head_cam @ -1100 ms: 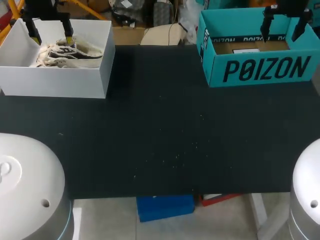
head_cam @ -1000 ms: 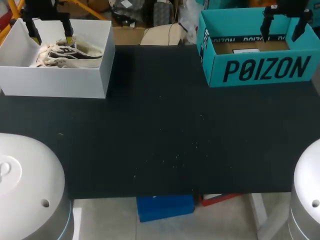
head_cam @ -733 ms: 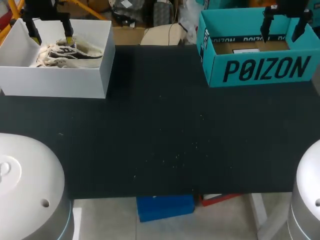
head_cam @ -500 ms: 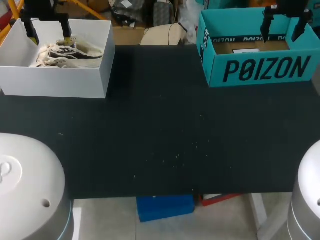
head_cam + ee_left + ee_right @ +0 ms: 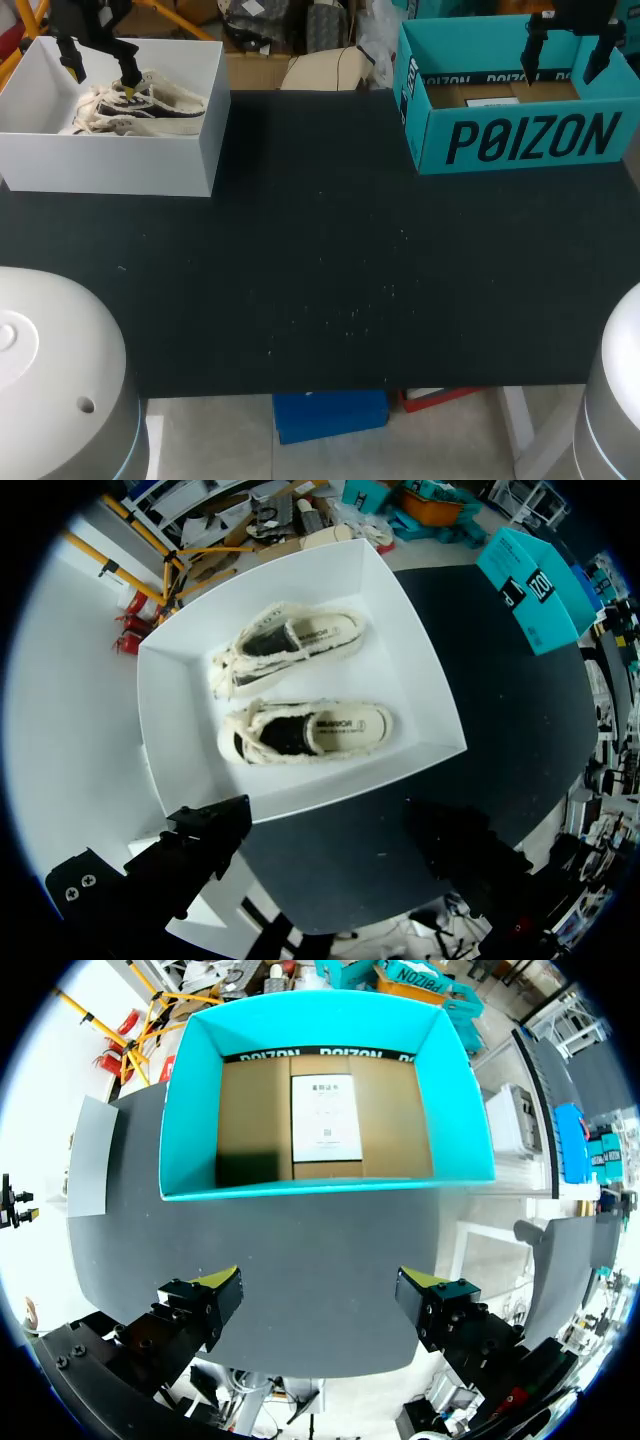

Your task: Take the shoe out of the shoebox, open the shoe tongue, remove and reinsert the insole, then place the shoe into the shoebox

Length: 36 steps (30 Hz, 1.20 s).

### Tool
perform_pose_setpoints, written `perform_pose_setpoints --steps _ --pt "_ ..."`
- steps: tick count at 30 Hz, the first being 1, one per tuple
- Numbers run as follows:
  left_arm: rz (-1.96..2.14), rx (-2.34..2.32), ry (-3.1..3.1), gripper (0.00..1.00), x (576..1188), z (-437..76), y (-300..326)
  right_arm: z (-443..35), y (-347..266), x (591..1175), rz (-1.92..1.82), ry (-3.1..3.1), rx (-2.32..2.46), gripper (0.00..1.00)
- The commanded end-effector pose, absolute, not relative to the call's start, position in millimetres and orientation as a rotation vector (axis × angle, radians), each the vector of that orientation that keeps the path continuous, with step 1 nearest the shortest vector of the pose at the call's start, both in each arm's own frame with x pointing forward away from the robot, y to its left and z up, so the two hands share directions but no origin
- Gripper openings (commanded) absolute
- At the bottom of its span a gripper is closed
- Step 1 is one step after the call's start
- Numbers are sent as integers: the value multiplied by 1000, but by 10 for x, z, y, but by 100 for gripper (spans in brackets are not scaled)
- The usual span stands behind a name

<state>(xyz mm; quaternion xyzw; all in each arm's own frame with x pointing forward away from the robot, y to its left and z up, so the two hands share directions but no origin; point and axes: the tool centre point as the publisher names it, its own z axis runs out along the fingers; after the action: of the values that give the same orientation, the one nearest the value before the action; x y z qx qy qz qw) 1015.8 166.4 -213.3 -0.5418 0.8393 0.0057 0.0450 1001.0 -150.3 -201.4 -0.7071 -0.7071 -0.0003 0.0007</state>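
Cream shoes [image 5: 315,730], a pair, are lying side by side in the white box [image 5: 110,160] at the far left corner of the worktop [image 5: 320,260], long axes along the far edge. Left tool [image 5: 100,72] is being held directly above, fingers wide, nothing gripped; its opening is running along the shoes' length, so a wrist turn is probably being called for. Right tool [image 5: 566,55], equally wide, is being kept over the teal shoebox [image 5: 530,140] at the far right corner.

Head view: fixed, high behind the rig, facing down on the matte black table [image 5: 320,260] from far off. Left wrist view: well above the white open-topped cardboard box [image 5: 420,680], facing down into it. Right wrist view: likewise above the teal open cardboard shoebox [image 5: 190,1110]. Head view shares both boxes.
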Motion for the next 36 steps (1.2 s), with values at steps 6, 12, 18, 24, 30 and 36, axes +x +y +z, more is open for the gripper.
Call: perform_pose_setpoints --steps 6,12,18,24,30,36 --pt "-225 -160 3137 100 10124 -2135 1745 -2005 -1502 10008 1 -2221 -2221 100" --pt "-225 -160 3137 100 10124 -2135 1745 -2005 -1502 10008 1 -2221 -2221 100" --pt "-156 23 3177 100 10216 -2199 1832 -2005 -1502 10008 1 -2221 -2221 100" --pt "-80 165 3197 50 10396 -2368 1982 -2005 -1502 10008 1 -2221 -2221 100" --pt "-16 234 3192 65 10627 -2590 2039 -2005 -1502 10008 1 -2221 -2221 100" --pt "7 258 3170 50 10823 -2779 1964 -2005 -1502 10008 1 -2221 -2221 100"
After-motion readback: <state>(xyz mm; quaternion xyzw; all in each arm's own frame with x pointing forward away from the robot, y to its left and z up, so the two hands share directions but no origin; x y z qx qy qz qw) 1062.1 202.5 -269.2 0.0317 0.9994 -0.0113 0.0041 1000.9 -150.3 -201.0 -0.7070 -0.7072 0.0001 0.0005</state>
